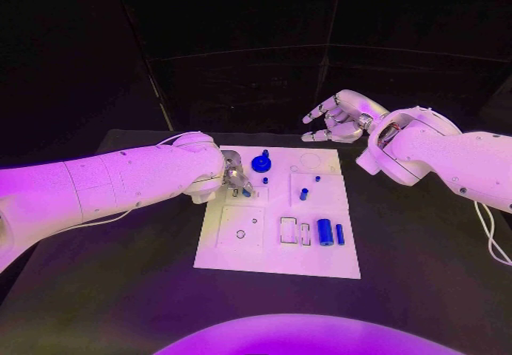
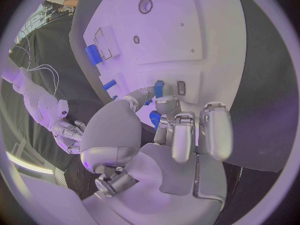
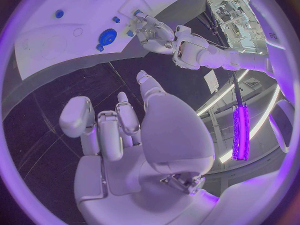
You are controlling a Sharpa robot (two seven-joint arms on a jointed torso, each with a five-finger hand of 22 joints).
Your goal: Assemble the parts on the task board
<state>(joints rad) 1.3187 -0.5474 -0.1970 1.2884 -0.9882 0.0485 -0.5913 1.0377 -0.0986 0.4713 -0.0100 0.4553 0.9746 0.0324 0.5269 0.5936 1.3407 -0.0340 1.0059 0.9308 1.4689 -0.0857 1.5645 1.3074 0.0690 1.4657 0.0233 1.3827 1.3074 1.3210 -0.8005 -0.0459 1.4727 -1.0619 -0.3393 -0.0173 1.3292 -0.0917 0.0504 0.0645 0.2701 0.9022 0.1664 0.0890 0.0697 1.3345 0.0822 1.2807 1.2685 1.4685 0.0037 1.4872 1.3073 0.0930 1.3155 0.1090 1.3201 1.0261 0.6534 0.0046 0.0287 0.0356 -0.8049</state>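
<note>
The white task board (image 1: 240,248) lies in the middle of the black table. My left hand (image 1: 233,176) is low over the board's left part and pinches a small blue peg (image 2: 159,88) between thumb and a finger, its tip against the board. On the board stand a round blue knob (image 1: 261,163) and a short blue peg (image 1: 304,194); a thick blue cylinder (image 1: 324,229) and a thin one (image 1: 340,234) lie on it. My right hand (image 1: 339,117) hangs raised beyond the board's far right corner, fingers apart, holding nothing.
Rectangular recesses (image 1: 288,229) and a small round hole (image 1: 241,234) mark the board's near half. A white cable (image 1: 493,237) trails on the table at the right. Bare black table surrounds the board.
</note>
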